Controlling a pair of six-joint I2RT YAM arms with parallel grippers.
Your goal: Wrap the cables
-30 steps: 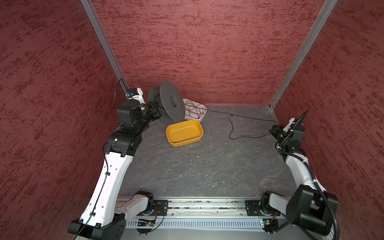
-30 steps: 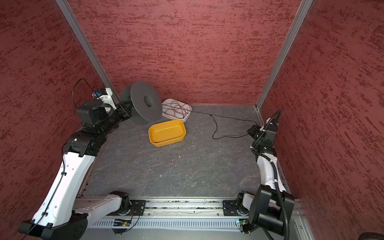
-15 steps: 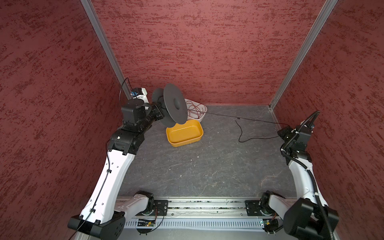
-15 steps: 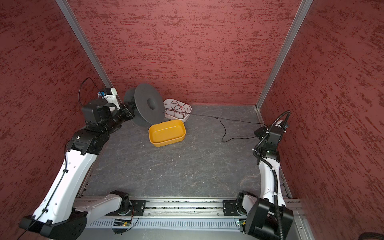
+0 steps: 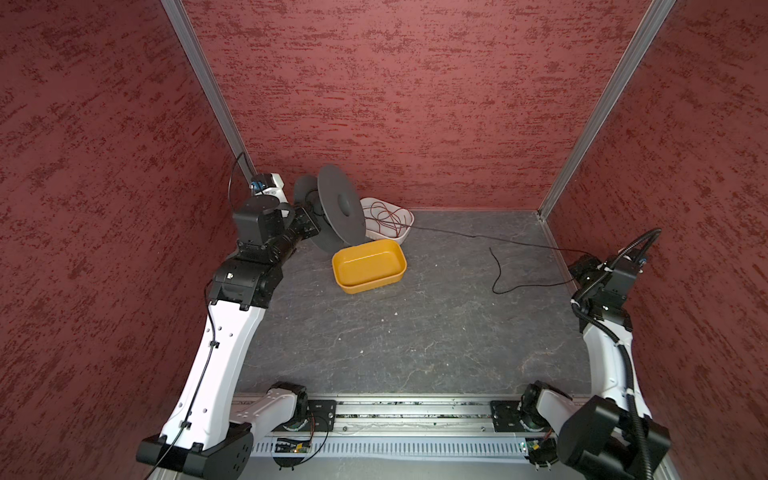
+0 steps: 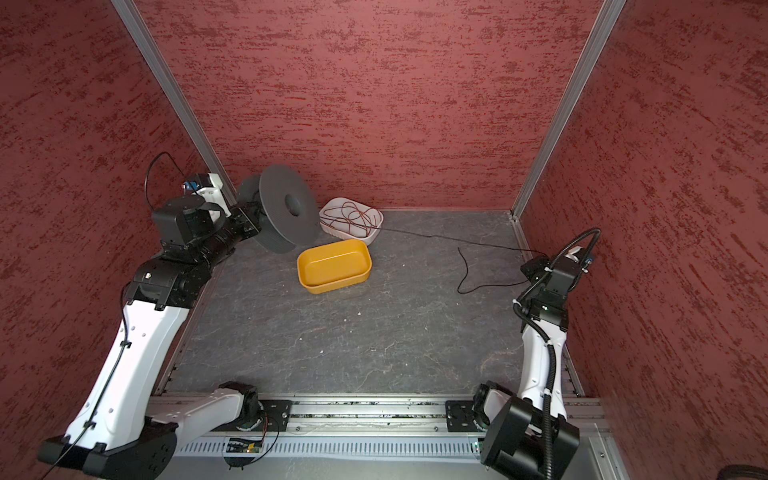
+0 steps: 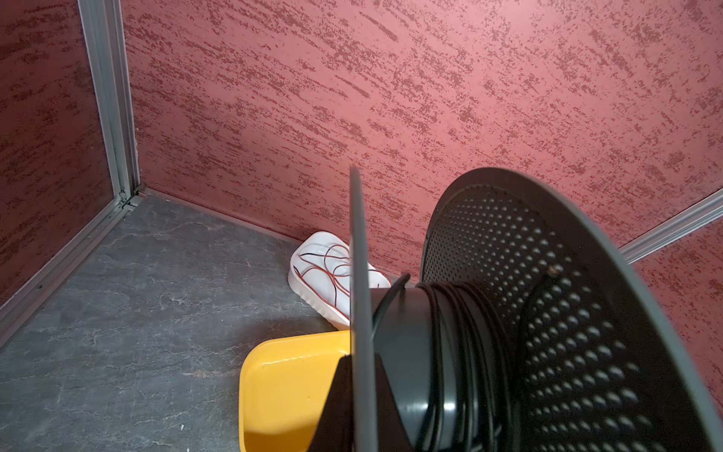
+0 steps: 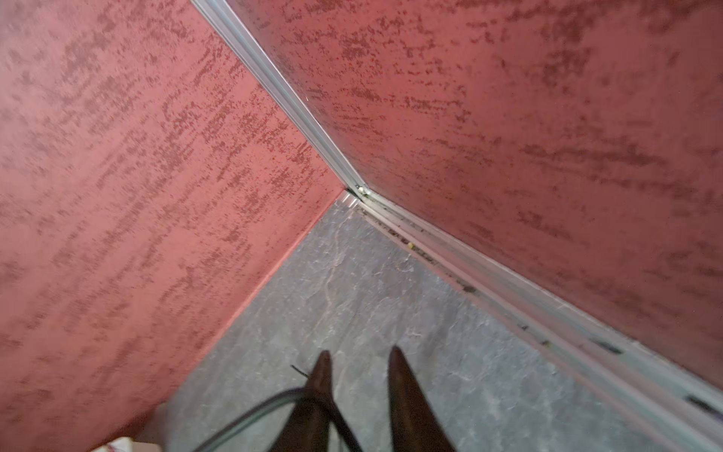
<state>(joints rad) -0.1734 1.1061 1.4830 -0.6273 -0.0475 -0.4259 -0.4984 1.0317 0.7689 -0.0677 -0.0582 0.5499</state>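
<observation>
- Right tool: fingers apart, at tabletop's right edge; cable crosses one finger, unclamped.
- Cable runs left along far tabletop to spool, which left tool holds clamped, raised.

Our left arm reaches forward toward the far left with the left gripper clamped tight, while our right arm stands up along the right side, wrist bent inward, the right gripper held well above the tabletop with its fingers parted and a clear gap between them.
</observation>
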